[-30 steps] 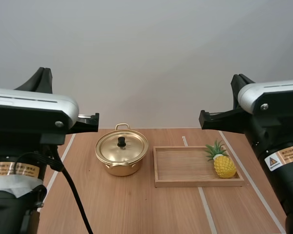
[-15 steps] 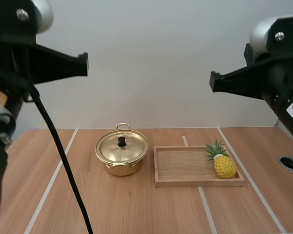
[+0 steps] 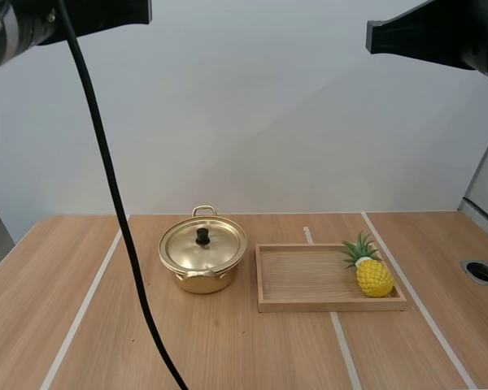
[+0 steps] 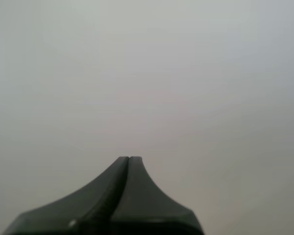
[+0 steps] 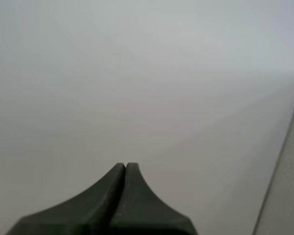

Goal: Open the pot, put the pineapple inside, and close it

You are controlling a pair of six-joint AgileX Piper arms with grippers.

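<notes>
Both grippers closed on nothing, high above the table (image 3: pixel 228 349).
The left gripper (image 4: pixel 129 159) had its fingers pressed together; the lidded pot (image 3: pixel 202 258) stood just beside the wooden tray (image 3: pixel 309 305); the pineapple (image 3: pixel 372 275) lay at the tray's right end; the right gripper (image 5: pixel 125 165) was likewise closed.

Left pincer (image 4: pixel 129 159) and right pincer (image 5: pixel 125 166) have risen much higher.

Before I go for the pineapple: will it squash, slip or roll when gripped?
The pineapple looks like a small plastic toy, so it is probably stiff and light. Its rounded body could slip or roll if pinched off-centre. Its thin green leaves likely flex; grip the body.
</notes>
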